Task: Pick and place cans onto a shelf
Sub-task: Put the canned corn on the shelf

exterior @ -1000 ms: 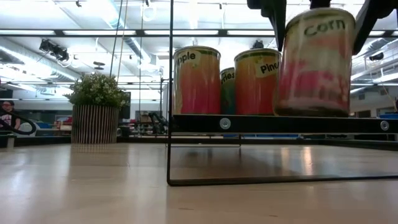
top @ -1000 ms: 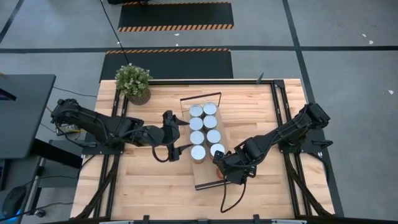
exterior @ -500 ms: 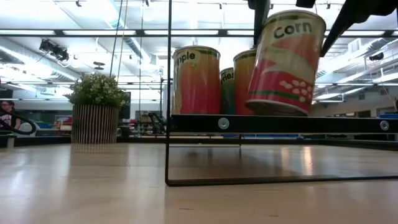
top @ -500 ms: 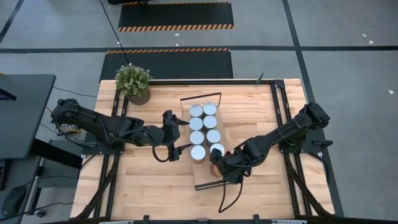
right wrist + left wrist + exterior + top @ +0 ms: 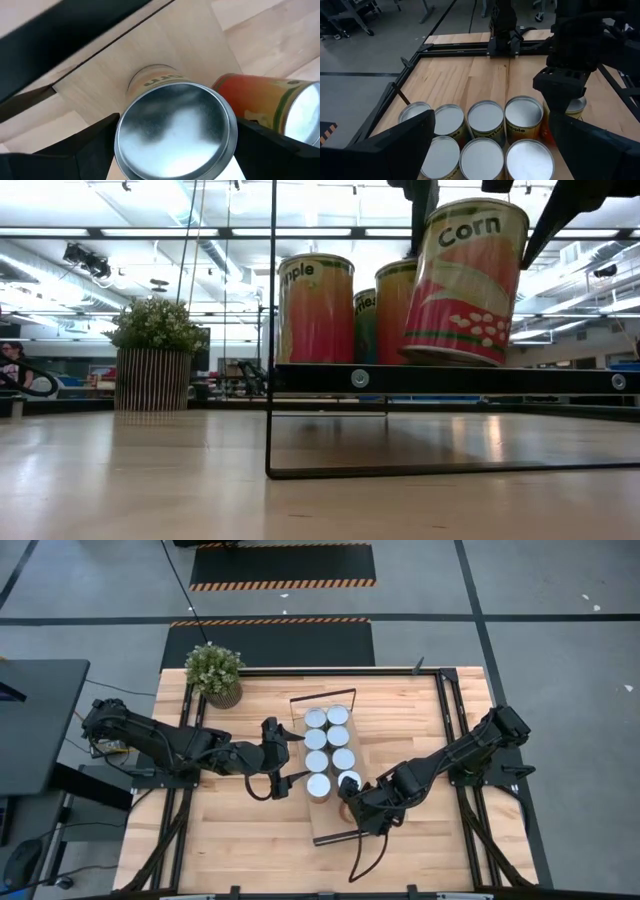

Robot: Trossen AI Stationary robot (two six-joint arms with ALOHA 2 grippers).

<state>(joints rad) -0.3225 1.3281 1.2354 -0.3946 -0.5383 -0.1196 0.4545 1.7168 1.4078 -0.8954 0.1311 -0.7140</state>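
The shelf (image 5: 330, 828) is a long light-wood board on black wire frames, and several cans (image 5: 328, 748) stand on it in two rows. My right gripper (image 5: 352, 806) is over the shelf's near part. It is shut on a can labelled "Corn" (image 5: 465, 280), whose silver top shows in the right wrist view (image 5: 175, 132). My left gripper (image 5: 297, 757) is open and empty beside the shelf's left long side. In its wrist view the cans (image 5: 487, 117) stand ahead, between its fingers. My right gripper pinches the Corn can's side wall just below its top rim (image 5: 122, 145) between its two fingers (image 5: 92, 147), one on each side. The fingers come from above, slanting from the table's right. The can is tilted, top leaning toward the right. Its bottom edge (image 5: 450, 360) is level with the shelf board; whether it touches I cannot tell.
A potted green plant (image 5: 214, 673) stands at the table's far left corner. An orange-sided can (image 5: 270, 102) stands close beside the held one. The shelf's black wire frame (image 5: 272, 380) rises at its end. Bare tabletop (image 5: 240, 840) lies near the front left.
My right gripper has carried the Corn can a little toward the table's left and the standing cans. The can, upright a second ago, has tipped so that its top leans right. In the last half second it has hardly moved.
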